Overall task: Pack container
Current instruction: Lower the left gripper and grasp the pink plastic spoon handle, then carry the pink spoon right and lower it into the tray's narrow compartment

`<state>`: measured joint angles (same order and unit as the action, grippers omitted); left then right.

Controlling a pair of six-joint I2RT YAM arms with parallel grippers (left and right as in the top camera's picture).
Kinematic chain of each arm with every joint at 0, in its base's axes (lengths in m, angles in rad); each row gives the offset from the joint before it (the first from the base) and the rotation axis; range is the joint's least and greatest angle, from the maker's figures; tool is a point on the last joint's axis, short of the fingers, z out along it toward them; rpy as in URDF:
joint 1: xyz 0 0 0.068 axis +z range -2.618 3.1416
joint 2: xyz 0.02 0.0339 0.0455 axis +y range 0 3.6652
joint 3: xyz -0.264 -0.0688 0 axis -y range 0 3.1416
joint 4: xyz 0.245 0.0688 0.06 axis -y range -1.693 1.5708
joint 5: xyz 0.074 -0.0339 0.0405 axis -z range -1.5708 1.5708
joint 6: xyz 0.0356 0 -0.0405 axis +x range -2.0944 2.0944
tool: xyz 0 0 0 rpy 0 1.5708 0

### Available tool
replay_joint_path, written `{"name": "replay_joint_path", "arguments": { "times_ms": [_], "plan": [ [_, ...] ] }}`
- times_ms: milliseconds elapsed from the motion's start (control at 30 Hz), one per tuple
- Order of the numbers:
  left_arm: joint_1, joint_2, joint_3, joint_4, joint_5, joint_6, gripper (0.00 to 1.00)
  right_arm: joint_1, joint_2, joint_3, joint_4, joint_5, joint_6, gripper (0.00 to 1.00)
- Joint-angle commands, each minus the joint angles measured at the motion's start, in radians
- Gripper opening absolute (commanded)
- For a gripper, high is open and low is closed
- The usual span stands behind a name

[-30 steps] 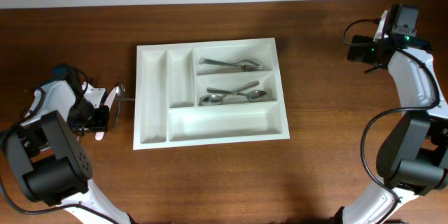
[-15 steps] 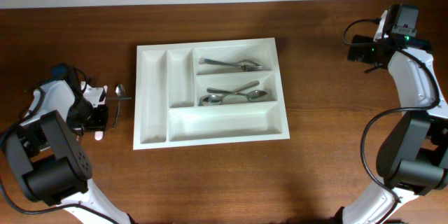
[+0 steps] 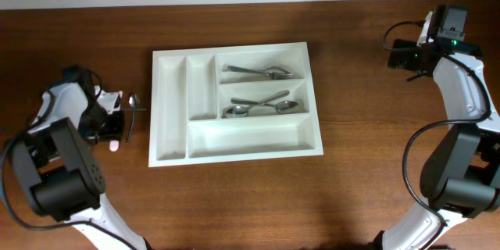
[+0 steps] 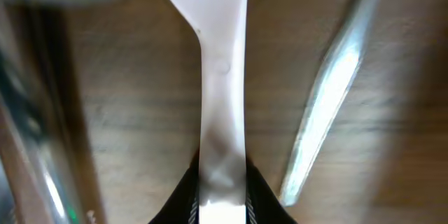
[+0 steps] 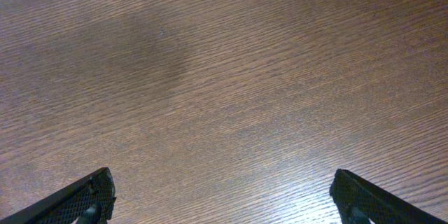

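Left end effector (image 4: 222, 197) pinches a white plastic utensil (image 4: 222, 77) by its handle, beside a metal spoon (image 4: 329, 98), left of the container (image 3: 169, 109). Right end effector (image 5: 222, 190) spread wide over the surface (image 5: 231, 70).

Left pincer (image 4: 222, 197) pinches a white utensil (image 4: 222, 77); right pincer (image 5: 221, 190) gapes wide.

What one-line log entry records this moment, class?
left gripper: shut on white utensil | right gripper: open over table | metal spoon: beside container | spoons and forks: in two compartments
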<state>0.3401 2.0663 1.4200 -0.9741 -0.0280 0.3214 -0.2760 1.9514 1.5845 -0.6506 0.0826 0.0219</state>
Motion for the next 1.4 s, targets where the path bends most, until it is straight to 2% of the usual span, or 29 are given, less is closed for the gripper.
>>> {"name": "replay_joint_path", "arguments": {
  "times_ms": [0,567,833,1100,1367],
  "plan": [
    [-0.031,0.015,0.086,-0.027,0.025,-0.015,0.02,0.0,0.003,0.016,-0.001,0.016,0.001,0.99],
    [-0.065,0.015,0.334,-0.176,0.026,-0.015,0.02,0.0,0.003,0.016,-0.001,0.016,0.0,0.99],
    [-0.154,0.015,0.468,-0.246,0.033,-0.019,0.02,0.0,0.003,0.016,-0.001,0.016,0.001,0.99],
    [-0.282,0.015,0.488,-0.239,0.041,-0.12,0.02,0.001,0.003,0.016,-0.001,0.016,0.001,0.99],
    [-0.374,0.015,0.488,-0.216,0.138,-0.328,0.02,0.0,0.003,0.016,-0.001,0.016,0.0,0.99]
  ]
}}
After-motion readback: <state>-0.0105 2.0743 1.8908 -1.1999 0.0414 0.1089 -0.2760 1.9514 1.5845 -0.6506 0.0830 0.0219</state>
